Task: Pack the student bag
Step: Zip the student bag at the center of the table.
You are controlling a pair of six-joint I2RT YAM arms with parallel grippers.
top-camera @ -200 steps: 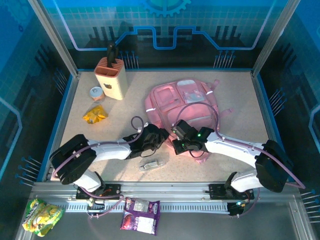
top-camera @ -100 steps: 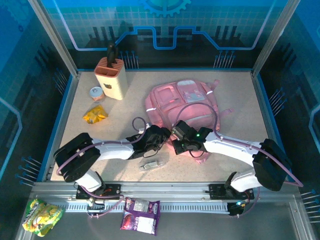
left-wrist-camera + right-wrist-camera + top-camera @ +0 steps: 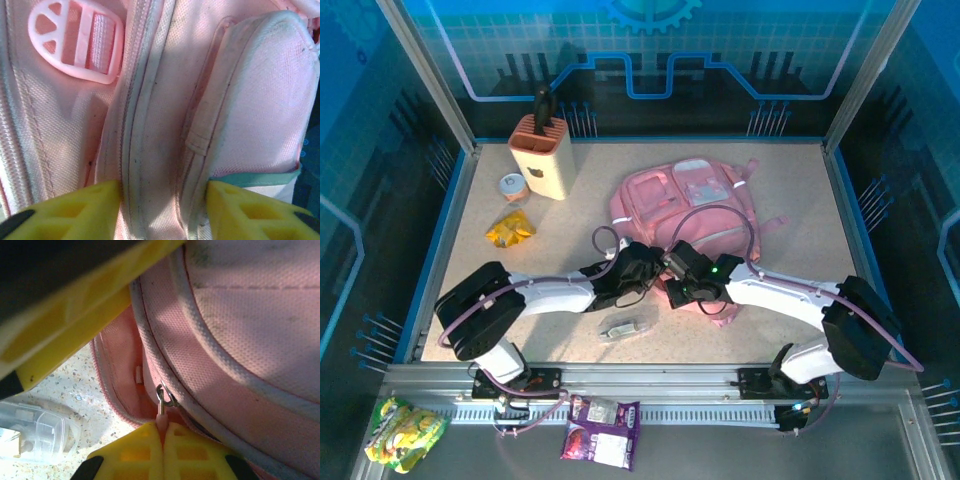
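Note:
The student bag [image 3: 685, 205], a big pink backpack, lies flat right of the table's middle. At its near left corner the two grippers meet. My left gripper [image 3: 642, 268] is closing on a raised fold of bag fabric with a zip seam [image 3: 135, 150]; its yellow fingers [image 3: 75, 212] are still open on both sides of that fold. My right gripper [image 3: 162, 440] is shut on the pink zipper pull [image 3: 161, 419], which hangs from the metal slider [image 3: 165, 397] at the edge of an open pocket. The left gripper's yellow finger [image 3: 75, 315] crosses the top left of the right wrist view.
A clear pencil case [image 3: 627, 325] lies just in front of the grippers. At the back left stand a peach knife block [image 3: 542, 155], a small can [image 3: 512, 186] and a yellow snack bag [image 3: 508, 229]. Two packets [image 3: 602, 430] lie off the table in front.
The left gripper has slid right onto the bag's corner, widened briefly, and is now closing on the fabric fold. The right gripper keeps the zipper pull and has barely moved.

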